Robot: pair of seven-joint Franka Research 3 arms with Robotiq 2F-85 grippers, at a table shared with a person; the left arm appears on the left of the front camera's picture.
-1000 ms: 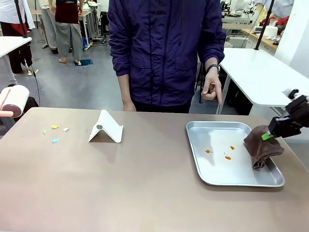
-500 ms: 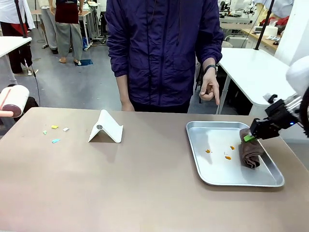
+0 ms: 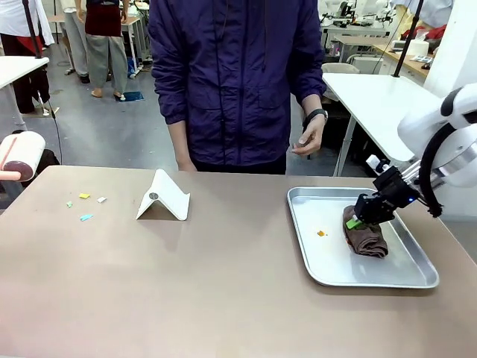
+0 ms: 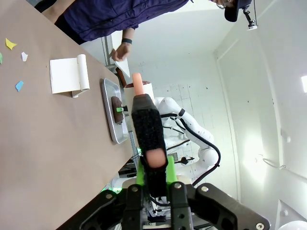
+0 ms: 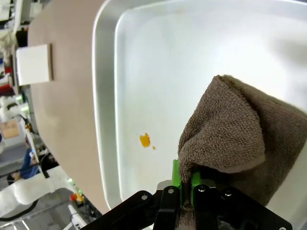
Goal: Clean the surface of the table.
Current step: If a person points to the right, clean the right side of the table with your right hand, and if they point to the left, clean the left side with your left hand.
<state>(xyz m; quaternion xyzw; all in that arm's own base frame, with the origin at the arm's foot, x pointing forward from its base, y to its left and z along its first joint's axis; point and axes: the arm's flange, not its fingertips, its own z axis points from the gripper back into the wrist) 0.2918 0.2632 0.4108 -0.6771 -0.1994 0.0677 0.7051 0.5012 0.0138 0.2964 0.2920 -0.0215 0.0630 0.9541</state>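
Two end effectors are in view, and both are closed on a tool. The right end effector (image 3: pixel 358 221) pinches a brown cloth (image 3: pixel 367 240) between its green pads and holds it down on the floor of a silver tray (image 3: pixel 328 257). The tray sits on the right part of the brownish table (image 3: pixel 223 291). One orange spot (image 3: pixel 321 233) lies on the tray floor, just left of the cloth and apart from it.

The left end effector (image 4: pixel 154 172) is clamped round the dark handle of a lint roller (image 3: pixel 22 155), which hangs by the table's far left corner. Near that corner a few small paper scraps (image 3: pixel 86 217) lie on the table, with a white folded stand (image 3: pixel 164 198) to their right. A person stands at the far side with one hand (image 3: pixel 309 138) raised, well apart from the tray.

We judge the step in hand to be wiping the tray. To do it well, we would press the cloth flat and sweep it left across the orange spot in one even stroke. We would also stay inside the rim so the tray is not shoved along the table. The scraps are not yet cleared, and the roller looks suited to them.
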